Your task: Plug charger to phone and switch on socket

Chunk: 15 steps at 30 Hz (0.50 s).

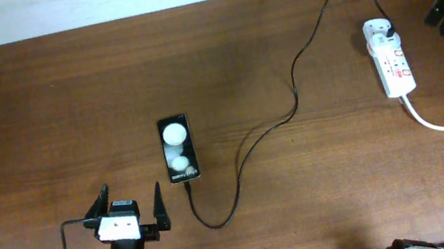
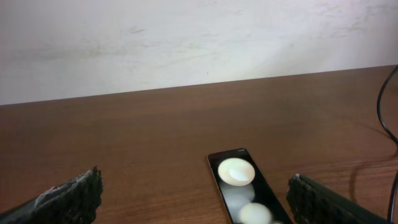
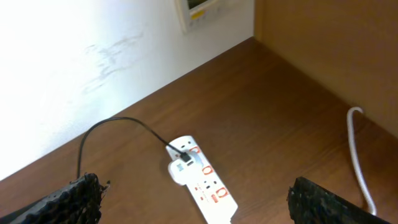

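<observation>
Overhead: one phone (image 1: 178,149) is lying flat on the worktop (image 1: 36,111), its long axis running near to far. One charger (image 1: 295,104) is curving from the phone's near end to one socket (image 1: 390,56) at far right. The left fingers (image 1: 162,210) are standing apart, pointing forward, near the phone.

Left wrist: the phone is lying ahead between the spread tips.

Right wrist: the right fingers (image 3: 68,199) are gaping above the socket.

Near ends slipping out of frame
The phone (image 2: 239,186) is running off the bottom edge just ahead of the left gripper (image 2: 196,185); the socket (image 3: 202,180) is doing the same ahead of the right gripper (image 3: 194,185).
</observation>
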Tool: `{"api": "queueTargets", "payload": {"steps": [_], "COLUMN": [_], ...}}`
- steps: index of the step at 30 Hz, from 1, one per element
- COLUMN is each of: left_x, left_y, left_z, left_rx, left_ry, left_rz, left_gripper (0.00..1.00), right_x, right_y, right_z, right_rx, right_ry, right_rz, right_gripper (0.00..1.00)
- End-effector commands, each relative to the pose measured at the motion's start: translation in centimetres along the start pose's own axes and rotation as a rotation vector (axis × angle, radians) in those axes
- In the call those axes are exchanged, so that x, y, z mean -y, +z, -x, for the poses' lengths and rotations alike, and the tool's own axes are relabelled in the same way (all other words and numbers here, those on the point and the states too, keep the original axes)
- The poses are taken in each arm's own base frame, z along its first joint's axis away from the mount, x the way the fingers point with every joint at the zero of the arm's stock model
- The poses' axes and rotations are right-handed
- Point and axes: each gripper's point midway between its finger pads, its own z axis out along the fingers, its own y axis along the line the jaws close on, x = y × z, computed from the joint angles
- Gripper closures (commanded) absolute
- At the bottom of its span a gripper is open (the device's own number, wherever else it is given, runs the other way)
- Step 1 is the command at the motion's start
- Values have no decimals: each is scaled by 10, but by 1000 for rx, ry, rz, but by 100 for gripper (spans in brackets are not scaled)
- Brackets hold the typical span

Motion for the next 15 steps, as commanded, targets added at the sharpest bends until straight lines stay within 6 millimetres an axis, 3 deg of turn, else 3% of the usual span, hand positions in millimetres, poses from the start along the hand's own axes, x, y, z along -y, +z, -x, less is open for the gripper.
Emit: {"api": "queueTargets", "payload": {"steps": [1,5,8,11,15], "left_x": [-4,-4,-4,-4,-4], "left_y": [0,0,0,0,0], "left_z": [-1,-1,-1,-1,-1], "left_rx": [-2,-2,-2,-2,-2], "left_ry": [12,12,12,12,12], "left_rz": [19,19,19,19,19], "left_gripper": [1,1,1,1,1], "right_x": [5,9,20,29,45], "right_y": [-6,-6,-5,13,41], "right_z": [4,-6,-50,-99,-186], "right_rx": [27,-16,-181,-296,-437], "right_ry": [-4,-12,-85,-106,-122], "right_rz": [-34,-51,-88,-108,-121], "right_gripper": [1,1,1,1,1]}}
